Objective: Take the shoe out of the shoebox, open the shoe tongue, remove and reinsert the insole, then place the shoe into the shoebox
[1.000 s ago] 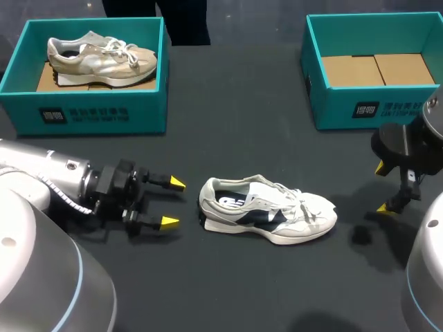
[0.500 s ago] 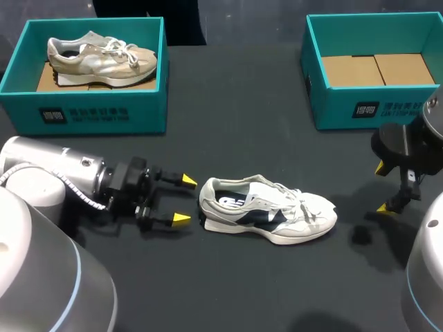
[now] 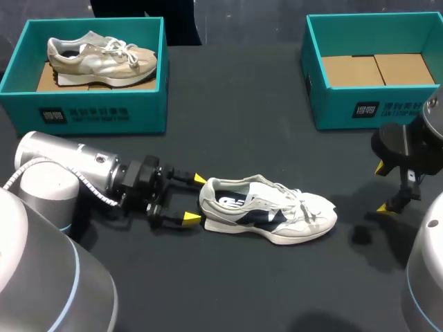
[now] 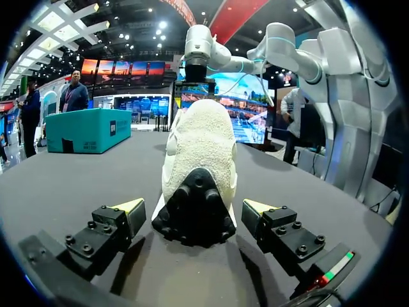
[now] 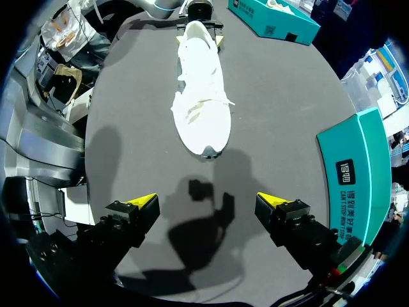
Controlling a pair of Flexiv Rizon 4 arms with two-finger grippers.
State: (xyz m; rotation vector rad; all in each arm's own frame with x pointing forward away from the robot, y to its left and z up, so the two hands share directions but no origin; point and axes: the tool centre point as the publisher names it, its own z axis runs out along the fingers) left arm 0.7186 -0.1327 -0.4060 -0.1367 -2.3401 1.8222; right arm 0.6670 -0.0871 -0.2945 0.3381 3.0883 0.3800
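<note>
A white and navy shoe (image 3: 266, 207) lies on its sole on the dark table, heel to the left, toe to the right. My left gripper (image 3: 194, 199) is open, its yellow tips at either side of the heel (image 4: 196, 192); I cannot tell whether they touch it. In the left wrist view the left gripper (image 4: 195, 210) shows the heel just ahead of and between its fingers. My right gripper (image 3: 385, 187) hangs open to the right of the toe, apart from it. From the right gripper (image 5: 208, 203) the shoe (image 5: 201, 105) lies ahead, toe first. An empty teal shoebox (image 3: 374, 69) stands at the back right.
A second teal shoebox (image 3: 90, 72) at the back left holds a beige shoe (image 3: 100, 59). Bare dark table lies in front of the white shoe and between the two boxes.
My left arm has slid to the right along the table, bringing its open fingers from well short of the shoe up to the heel. The right arm and the shoe have stayed put.
</note>
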